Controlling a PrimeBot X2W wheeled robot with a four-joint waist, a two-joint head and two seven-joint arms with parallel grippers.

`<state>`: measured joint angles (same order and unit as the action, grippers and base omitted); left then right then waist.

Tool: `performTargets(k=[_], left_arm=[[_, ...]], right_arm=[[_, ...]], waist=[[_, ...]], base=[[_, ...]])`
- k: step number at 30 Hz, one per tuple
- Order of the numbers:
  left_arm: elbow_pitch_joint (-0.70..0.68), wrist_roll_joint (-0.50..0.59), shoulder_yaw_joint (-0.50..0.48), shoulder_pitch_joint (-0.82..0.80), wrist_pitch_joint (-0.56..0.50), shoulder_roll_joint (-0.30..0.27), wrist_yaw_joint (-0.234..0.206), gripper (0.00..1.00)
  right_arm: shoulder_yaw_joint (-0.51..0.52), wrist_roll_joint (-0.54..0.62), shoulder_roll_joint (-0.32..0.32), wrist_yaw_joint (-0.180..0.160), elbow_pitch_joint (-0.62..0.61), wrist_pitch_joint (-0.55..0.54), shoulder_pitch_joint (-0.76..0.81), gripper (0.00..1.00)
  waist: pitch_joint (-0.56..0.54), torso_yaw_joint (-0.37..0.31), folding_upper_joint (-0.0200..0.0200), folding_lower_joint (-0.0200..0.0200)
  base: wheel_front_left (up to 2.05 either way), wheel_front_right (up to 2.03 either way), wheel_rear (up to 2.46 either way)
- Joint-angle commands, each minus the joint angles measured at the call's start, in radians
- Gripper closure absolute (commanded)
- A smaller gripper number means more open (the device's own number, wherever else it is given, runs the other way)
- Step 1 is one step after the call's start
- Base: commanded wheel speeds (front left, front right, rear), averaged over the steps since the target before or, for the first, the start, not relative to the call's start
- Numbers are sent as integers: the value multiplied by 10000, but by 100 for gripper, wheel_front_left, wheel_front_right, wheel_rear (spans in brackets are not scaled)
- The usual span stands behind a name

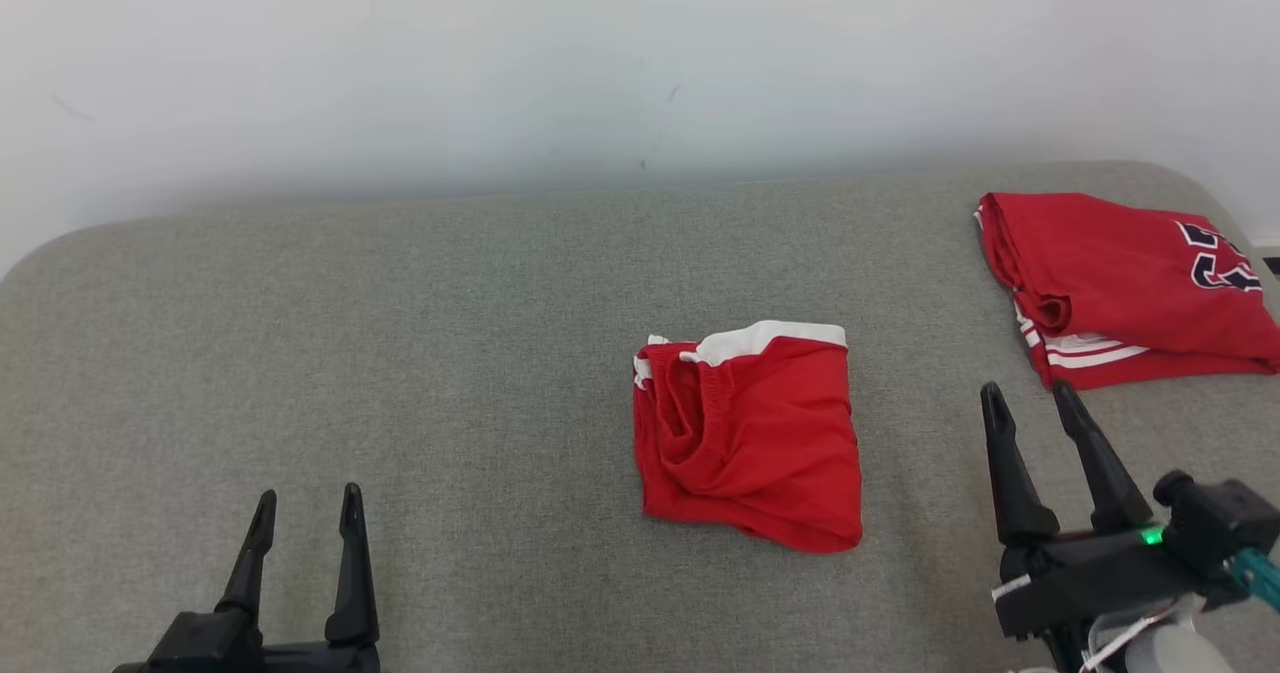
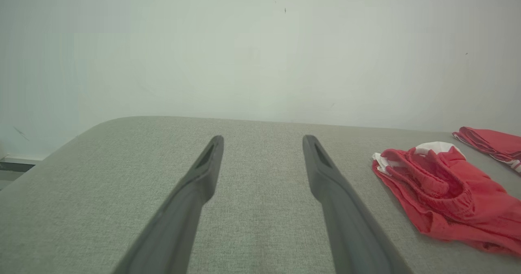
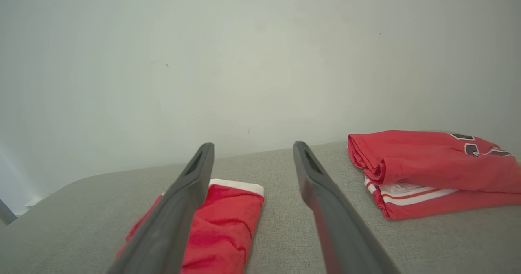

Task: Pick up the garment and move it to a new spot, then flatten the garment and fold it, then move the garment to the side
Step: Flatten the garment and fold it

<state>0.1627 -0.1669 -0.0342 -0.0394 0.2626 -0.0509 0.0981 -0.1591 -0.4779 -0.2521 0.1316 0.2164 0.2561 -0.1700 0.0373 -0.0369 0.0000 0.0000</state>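
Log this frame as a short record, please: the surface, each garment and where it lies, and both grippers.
surface: grey fabric-covered table
centre: red shorts, white trim, folded, lying flat
far right: red jersey, folded, dark lettering on top
left gripper: open, empty, near left, clear of the cloth
right gripper: open, empty, near right, touching neither garment

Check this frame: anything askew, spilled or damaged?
Nothing spilled or damaged. The shorts in the middle are loosely folded, waistband bunched open at the left, white edge poking out. The jersey at the right lies neater.
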Motion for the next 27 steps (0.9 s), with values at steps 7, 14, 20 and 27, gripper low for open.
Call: performTargets(k=[7,14,20,27], left_arm=[[65,336,-149,275,27,-4,60,0],[-10,525,-220,609,27,-20,59,0],[-12,642,-183,817,27,-39,75,0],[54,616,-190,807,27,-28,71,0]], right_arm=[[574,834,557,-26,-733,86,1102,0],[999,1371,985,-26,-1212,92,1726,0],[1122,1527,1144,-26,-1282,93,1964,0],[1129,1647,1212,-26,-1128,94,2047,0]], waist=[[-143,75,0,0],[-279,233,0,0],[-352,374,0,0],[-413,500,0,0]], base=[[0,0,0],[0,0,0],[0,0,0],[0,0,0]])
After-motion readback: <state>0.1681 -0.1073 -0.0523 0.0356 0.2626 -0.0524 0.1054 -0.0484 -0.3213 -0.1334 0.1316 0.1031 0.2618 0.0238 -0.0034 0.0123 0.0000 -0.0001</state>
